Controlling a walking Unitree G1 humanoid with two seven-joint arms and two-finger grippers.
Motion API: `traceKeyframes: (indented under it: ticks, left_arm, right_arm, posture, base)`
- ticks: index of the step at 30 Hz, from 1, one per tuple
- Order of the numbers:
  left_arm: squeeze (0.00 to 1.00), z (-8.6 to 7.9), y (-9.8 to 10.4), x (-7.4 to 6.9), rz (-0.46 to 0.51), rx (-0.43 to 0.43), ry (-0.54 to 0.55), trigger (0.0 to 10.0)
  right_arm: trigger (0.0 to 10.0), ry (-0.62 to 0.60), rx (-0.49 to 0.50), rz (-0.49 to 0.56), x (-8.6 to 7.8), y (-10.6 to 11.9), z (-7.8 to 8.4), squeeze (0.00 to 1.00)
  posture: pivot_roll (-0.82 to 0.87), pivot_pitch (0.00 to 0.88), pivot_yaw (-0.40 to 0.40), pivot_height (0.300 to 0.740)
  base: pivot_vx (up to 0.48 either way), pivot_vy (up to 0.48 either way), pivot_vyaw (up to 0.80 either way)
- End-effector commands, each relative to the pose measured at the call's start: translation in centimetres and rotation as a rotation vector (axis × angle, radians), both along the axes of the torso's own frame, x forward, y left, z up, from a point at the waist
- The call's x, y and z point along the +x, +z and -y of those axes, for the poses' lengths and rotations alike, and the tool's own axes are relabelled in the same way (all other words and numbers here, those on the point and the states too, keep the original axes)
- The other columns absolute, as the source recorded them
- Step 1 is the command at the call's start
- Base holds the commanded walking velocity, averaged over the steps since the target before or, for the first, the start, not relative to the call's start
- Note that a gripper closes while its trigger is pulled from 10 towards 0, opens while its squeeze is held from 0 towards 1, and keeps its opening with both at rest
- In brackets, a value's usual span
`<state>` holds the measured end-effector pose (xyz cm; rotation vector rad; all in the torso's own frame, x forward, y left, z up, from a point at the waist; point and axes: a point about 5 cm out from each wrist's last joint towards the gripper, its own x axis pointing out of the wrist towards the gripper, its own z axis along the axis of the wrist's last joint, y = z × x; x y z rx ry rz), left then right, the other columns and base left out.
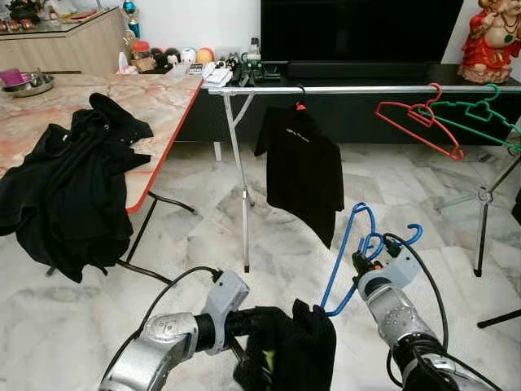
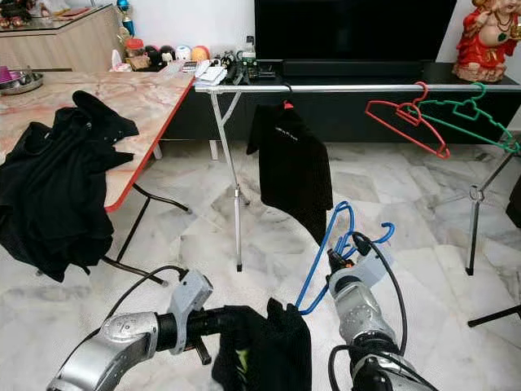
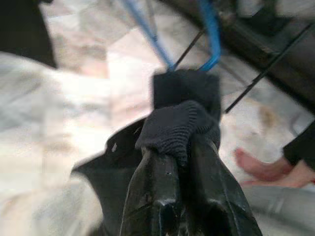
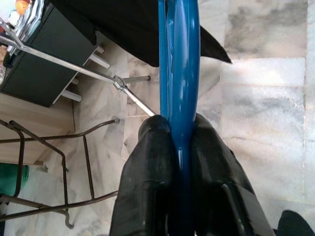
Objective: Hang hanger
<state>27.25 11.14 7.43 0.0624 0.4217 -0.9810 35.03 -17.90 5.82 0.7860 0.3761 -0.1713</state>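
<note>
My right gripper (image 1: 361, 262) is shut on a blue hanger (image 1: 348, 252), held low over the floor; the wrist view shows the blue hanger (image 4: 180, 73) squeezed between both fingers. My left gripper (image 1: 259, 326) is shut on a black garment (image 1: 295, 352) beside the hanger's lower end; its wrist view shows the garment's ribbed hem (image 3: 170, 129) pinched between the fingers (image 3: 147, 196). Ahead stands a metal clothes rail (image 1: 342, 90) with a black shirt (image 1: 299, 171) hanging on it, plus a red hanger (image 1: 417, 124) and a green hanger (image 1: 480, 118).
A marble-topped table (image 1: 155, 102) on the left carries a heap of black clothes (image 1: 69, 187). Behind the rail are a dark TV cabinet (image 1: 358, 49) and a red figurine (image 1: 492, 41). A person's bare foot (image 3: 261, 167) shows on the tiled floor.
</note>
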Motion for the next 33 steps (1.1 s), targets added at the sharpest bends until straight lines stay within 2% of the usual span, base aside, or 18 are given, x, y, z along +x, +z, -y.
traceKeyframes:
  ticks: [1, 2, 8, 12, 13, 14, 16, 19, 20, 24, 27, 33]
  left_arm:
    - [1.00, -0.1, -0.9, -0.3, 0.002, 0.077, -0.024, 10.0]
    - [1.00, -0.2, -1.6, -0.7, 0.008, 0.149, -0.059, 10.0]
    - [1.00, -0.5, -2.5, -0.6, 0.031, 0.239, -0.067, 10.0]
    - [1.00, 0.0, -1.6, 0.1, 0.060, 0.163, -0.058, 10.0]
    - [1.00, 0.3, -1.0, 0.4, 0.066, 0.116, -0.050, 10.0]
    - [1.00, 0.4, -0.6, 0.6, 0.065, 0.084, -0.045, 10.0]
    - [1.00, 0.6, -0.3, 0.8, 0.065, 0.053, -0.045, 10.0]
    - [1.00, 0.9, 0.0, 0.8, 0.065, 0.026, -0.057, 10.0]
    - [1.00, 1.3, 0.5, 0.7, 0.055, -0.031, -0.091, 10.0]
    - [1.00, 1.9, 0.5, -0.3, 0.005, -0.077, -0.187, 10.0]
    - [1.00, 1.9, 0.3, -0.5, -0.006, -0.077, -0.202, 10.0]
    - [1.00, 1.8, -0.7, -0.1, -0.042, -0.084, -0.166, 10.0]
  right_arm:
    - [10.0, -0.022, 0.002, 0.024, 0.4, 0.7, 0.5, 0.00]
    - [10.0, -0.027, 0.001, 0.027, 0.5, 0.9, 0.6, 0.00]
    - [10.0, -0.030, -0.009, 0.027, 0.6, 1.0, 0.5, 0.00]
    - [10.0, 0.052, -0.030, 0.024, 0.5, 0.7, -0.5, 0.00]
    - [10.0, 0.153, -0.059, 0.024, 0.3, 0.4, -1.5, 0.00]
    - [10.0, 0.205, -0.088, 0.010, 0.2, 0.1, -1.9, 0.00]
    - [10.0, 0.252, -0.125, -0.012, -0.1, -0.3, -2.3, 0.00]
    - [10.0, 0.269, -0.136, -0.029, -0.2, -0.6, -2.5, 0.00]
    - [10.0, 0.283, -0.143, -0.050, -0.5, -1.0, -2.6, 0.00]
    - [10.0, 0.271, -0.141, -0.049, -0.5, -0.9, -2.4, 0.00]
    - [10.0, 0.276, -0.144, -0.041, -0.3, -0.7, -2.4, 0.00]
    - [10.0, 0.285, -0.146, 0.001, 0.4, 0.5, -2.4, 0.00]
  posture:
    - [0.04, 0.044, -0.008, 0.740]
    - [0.04, 0.046, -0.010, 0.740]
    - [0.05, 0.049, -0.014, 0.740]
    - [0.05, 0.051, -0.016, 0.740]
    - [0.05, 0.051, -0.016, 0.740]
    - [0.05, 0.051, -0.017, 0.740]
    - [0.05, 0.051, -0.018, 0.740]
    - [0.06, 0.052, -0.020, 0.740]
    - [0.05, 0.054, -0.020, 0.740]
    - [0.06, 0.056, -0.020, 0.740]
    - [0.05, 0.060, -0.019, 0.740]
    - [0.05, 0.062, -0.022, 0.740]
  base:
    - [0.000, 0.000, 0.00]
    - [0.000, 0.000, 0.00]
    - [0.000, 0.000, 0.00]
    - [0.000, 0.000, 0.00]
    - [0.000, 0.000, 0.00]
    - [0.000, 0.000, 0.00]
    - [0.000, 0.000, 0.00]
    - [0.000, 0.000, 0.00]
    - [0.000, 0.000, 0.00]
    - [0.000, 0.000, 0.00]
    - [0.000, 0.000, 0.00]
    - [0.000, 0.000, 0.00]
